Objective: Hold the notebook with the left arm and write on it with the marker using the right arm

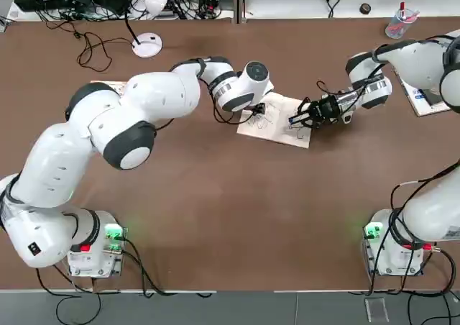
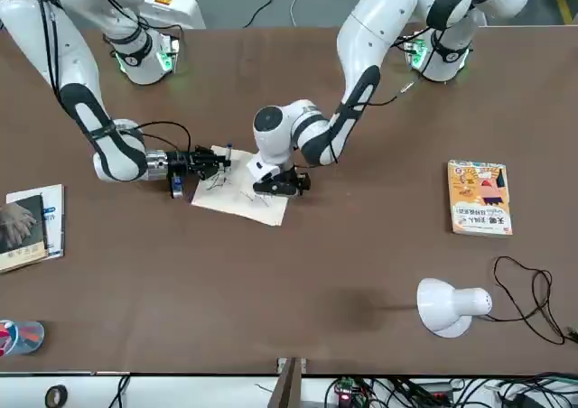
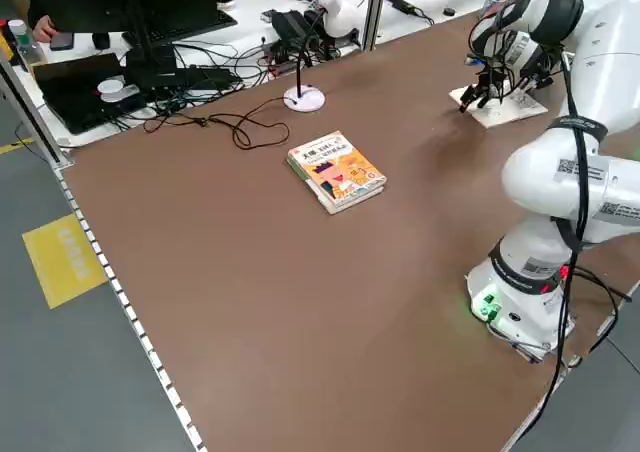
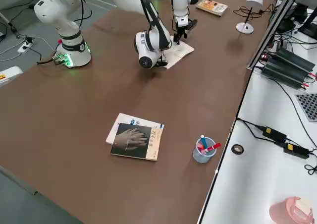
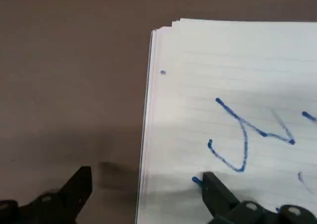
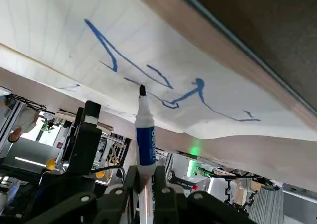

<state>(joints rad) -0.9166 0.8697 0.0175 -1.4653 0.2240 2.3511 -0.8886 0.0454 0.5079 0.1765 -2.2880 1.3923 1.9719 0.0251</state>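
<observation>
The notebook [image 1: 279,128] lies open on the brown table, its white lined page marked with blue scribbles [image 5: 242,135]. My left gripper [image 5: 146,177] is open and straddles the pad's edge: one finger [image 5: 218,194] rests on the page, the other [image 5: 74,189] is over the table beside it. In the top view it sits at the pad's left end [image 1: 255,113]. My right gripper [image 1: 298,118] reaches in from the right, shut on the marker [image 6: 145,140], a blue body with a white end. The marker's dark tip touches the page among the blue lines.
An orange-yellow book [image 2: 480,198] lies toward the left arm's side. A white desk lamp [image 2: 449,305] with a black cable [image 2: 528,291] stands at the far edge. A grey-covered book [image 4: 134,140] and a clear cup of pens [image 4: 203,150] sit at the right end.
</observation>
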